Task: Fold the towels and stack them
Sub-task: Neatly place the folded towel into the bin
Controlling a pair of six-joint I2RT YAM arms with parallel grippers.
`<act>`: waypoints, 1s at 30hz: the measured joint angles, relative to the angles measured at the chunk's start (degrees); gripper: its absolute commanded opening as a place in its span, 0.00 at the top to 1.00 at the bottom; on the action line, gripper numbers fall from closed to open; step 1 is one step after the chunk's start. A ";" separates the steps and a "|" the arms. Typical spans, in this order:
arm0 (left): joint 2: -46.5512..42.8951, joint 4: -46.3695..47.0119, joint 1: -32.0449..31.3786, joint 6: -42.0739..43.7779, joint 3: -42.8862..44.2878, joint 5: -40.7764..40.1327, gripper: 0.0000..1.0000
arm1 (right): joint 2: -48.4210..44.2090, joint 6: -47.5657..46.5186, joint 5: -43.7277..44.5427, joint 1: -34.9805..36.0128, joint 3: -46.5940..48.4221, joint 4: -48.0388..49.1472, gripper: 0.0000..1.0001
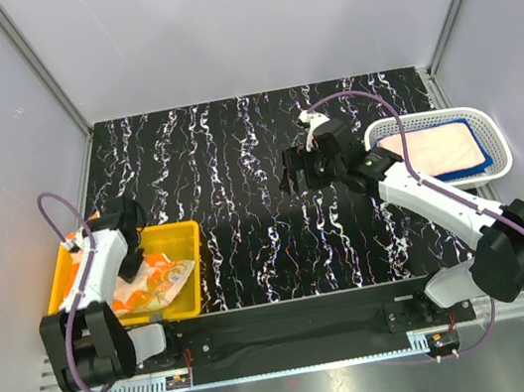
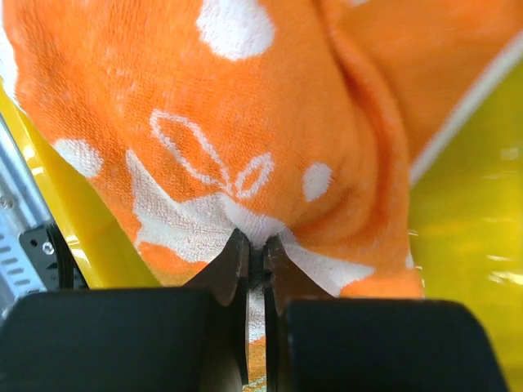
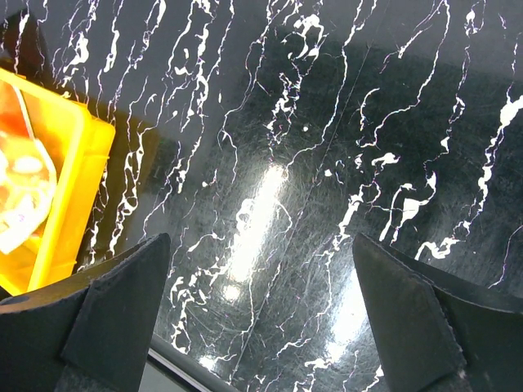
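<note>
An orange-and-white patterned towel point(image 1: 158, 280) lies crumpled in the yellow bin point(image 1: 180, 237) at the left. My left gripper point(image 1: 134, 269) reaches down into the bin and is shut on a pinch of that towel point(image 2: 245, 147); in the left wrist view the two jaws meet on a white fold of the cloth at my left gripper point(image 2: 257, 243). A pale pink towel point(image 1: 432, 151) lies folded on a royal blue towel point(image 1: 480, 157) in the white basket point(image 1: 491, 122). My right gripper point(image 1: 309, 166) hovers open over the black marbled table point(image 3: 278, 163), its fingers point(image 3: 122, 294) wide apart with nothing between them.
The yellow bin point(image 3: 65, 196) sits at the table's left near corner, its wall showing in the right wrist view. The white perforated basket stands at the right side. Grey walls close in the table at the back and both sides.
</note>
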 measured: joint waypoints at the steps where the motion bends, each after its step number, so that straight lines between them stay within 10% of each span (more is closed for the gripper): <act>1: -1.36 0.04 0.00 1.49 1.01 0.11 1.00 | 0.00 0.00 0.00 0.00 0.00 0.00 0.00; 13: -17.05 -0.44 0.04 15.23 20.00 2.84 1.00 | 0.09 -0.09 0.02 0.00 0.00 -0.02 0.00; 30: -13.35 5.88 0.04 18.95 5.79 14.05 0.82 | 3.17 -0.79 -0.07 0.00 0.61 -0.50 0.00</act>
